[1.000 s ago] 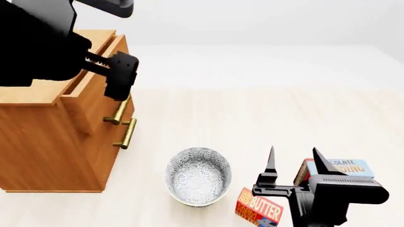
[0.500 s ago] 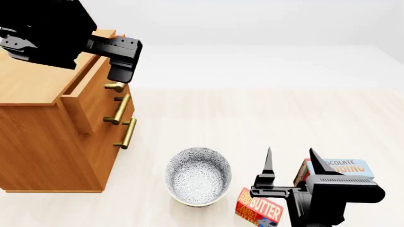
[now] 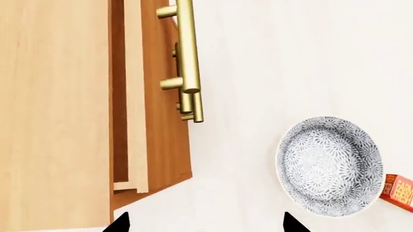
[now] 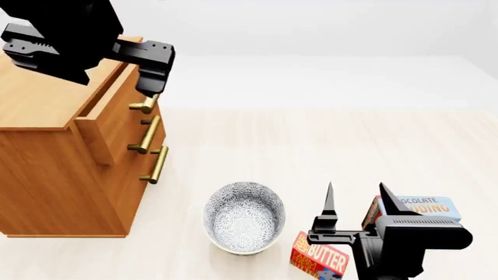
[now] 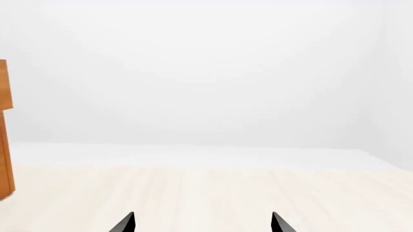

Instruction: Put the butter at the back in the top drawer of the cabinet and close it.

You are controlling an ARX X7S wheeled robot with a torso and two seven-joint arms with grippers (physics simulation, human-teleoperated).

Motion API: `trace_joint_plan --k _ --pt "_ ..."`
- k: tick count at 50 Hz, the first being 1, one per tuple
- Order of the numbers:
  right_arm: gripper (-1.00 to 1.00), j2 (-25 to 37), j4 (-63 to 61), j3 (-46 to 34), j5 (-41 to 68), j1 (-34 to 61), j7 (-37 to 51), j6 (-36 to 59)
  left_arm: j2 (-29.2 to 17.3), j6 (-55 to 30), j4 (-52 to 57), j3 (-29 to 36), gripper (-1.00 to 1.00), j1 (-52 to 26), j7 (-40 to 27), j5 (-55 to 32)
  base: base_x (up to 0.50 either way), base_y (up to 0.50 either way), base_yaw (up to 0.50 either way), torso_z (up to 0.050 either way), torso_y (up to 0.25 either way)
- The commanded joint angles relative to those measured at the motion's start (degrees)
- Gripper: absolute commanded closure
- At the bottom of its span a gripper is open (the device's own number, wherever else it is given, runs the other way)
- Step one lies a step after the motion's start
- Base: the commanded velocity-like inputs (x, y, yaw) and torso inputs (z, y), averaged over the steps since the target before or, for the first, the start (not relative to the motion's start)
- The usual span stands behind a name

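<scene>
The cabinet (image 4: 55,175) stands at the left, and its top drawer (image 4: 105,108) is pulled out a little, leaving a narrow gap (image 3: 117,96) behind the drawer front. My left gripper (image 4: 149,87) hovers just above the drawer's brass handle (image 4: 144,106), apart from it. In the left wrist view this gripper (image 3: 204,223) is open, with nothing between its fingers. The butter (image 4: 319,255) lies on the floor near the front, just below my right gripper (image 4: 360,201), which is open and empty. The butter's end (image 3: 400,191) also shows beside the bowl.
A patterned bowl (image 4: 244,217) sits between the cabinet and the butter. A chocolate pudding box (image 4: 424,207) lies behind my right gripper. Two lower drawer handles (image 4: 154,149) stick out from the cabinet front. Pale floor stretches behind.
My left gripper has come off the top drawer's handle and risen above it, so the handle now shows. The right arm has barely shifted.
</scene>
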Motion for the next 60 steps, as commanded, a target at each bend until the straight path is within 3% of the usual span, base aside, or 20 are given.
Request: trace_joint_plan --k 1,16,32,39,60 --pt "-1.00 0.3 0.1 -0.3 0.2 0.1 0.0 -0.1 4.6 0.3 -2.9 9.6 -1.00 0.4 13.3 5.9 0.00 0.00 0.00 0.000 0.000" --pt "-1.00 0.6 -0.2 -0.4 0.5 0.1 0.3 0.0 4.6 0.9 -3.6 7.4 -1.00 3.1 13.9 9.0 0.00 0.00 0.00 0.000 0.000" --pt "-1.00 0.9 0.0 -0.7 0.7 0.3 0.4 -0.1 4.6 4.1 -3.8 14.8 -1.00 5.4 14.4 2.7 0.00 0.00 0.00 0.000 0.000" --pt "-1.00 1.1 -0.2 -0.7 0.9 0.2 0.5 -0.1 4.7 4.7 -3.8 13.1 -1.00 6.8 13.3 3.8 0.00 0.00 0.00 0.000 0.000" --pt "-1.00 1.4 0.1 -1.1 1.1 0.5 0.7 -0.3 4.7 8.5 -3.8 25.9 -1.00 9.7 14.1 -6.5 0.00 0.00 0.00 0.000 0.000"
